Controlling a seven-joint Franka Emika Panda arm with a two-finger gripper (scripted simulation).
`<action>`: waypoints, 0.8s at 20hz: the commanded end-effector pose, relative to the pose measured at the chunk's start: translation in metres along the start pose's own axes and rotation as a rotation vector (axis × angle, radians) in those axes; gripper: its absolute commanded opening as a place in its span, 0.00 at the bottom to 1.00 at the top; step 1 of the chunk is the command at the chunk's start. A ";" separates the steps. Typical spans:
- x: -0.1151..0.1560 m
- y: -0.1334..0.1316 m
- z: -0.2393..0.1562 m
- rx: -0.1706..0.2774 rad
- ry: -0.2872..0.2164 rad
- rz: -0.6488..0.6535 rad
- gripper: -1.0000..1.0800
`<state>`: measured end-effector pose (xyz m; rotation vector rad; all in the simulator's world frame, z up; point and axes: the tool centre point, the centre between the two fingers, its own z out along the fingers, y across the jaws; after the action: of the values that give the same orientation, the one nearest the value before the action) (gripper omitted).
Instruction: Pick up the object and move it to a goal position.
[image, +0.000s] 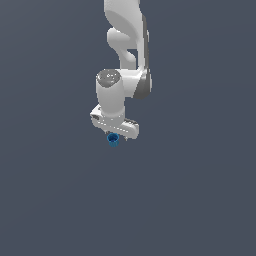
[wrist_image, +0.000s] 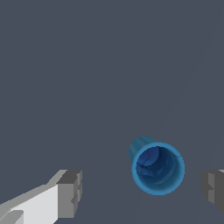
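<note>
The blue cup is sitting upright on the table, hollow top facing up, between the jaws but nearer one finger than the other. The jaws are standing spread, touching nothing. The gripper is hovering right over the cup, so the approach step seems in hand; next it likely needs centring, lowering and closing. Open table is lying all around, with no edge showing.
</note>
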<state>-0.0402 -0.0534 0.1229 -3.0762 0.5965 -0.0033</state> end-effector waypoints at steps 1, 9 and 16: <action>-0.005 0.010 0.011 -0.002 0.000 0.068 0.96; -0.016 0.029 0.030 -0.008 0.000 0.193 0.96; -0.017 0.031 0.033 -0.008 0.000 0.203 0.96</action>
<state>-0.0675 -0.0757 0.0905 -3.0076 0.9074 0.0009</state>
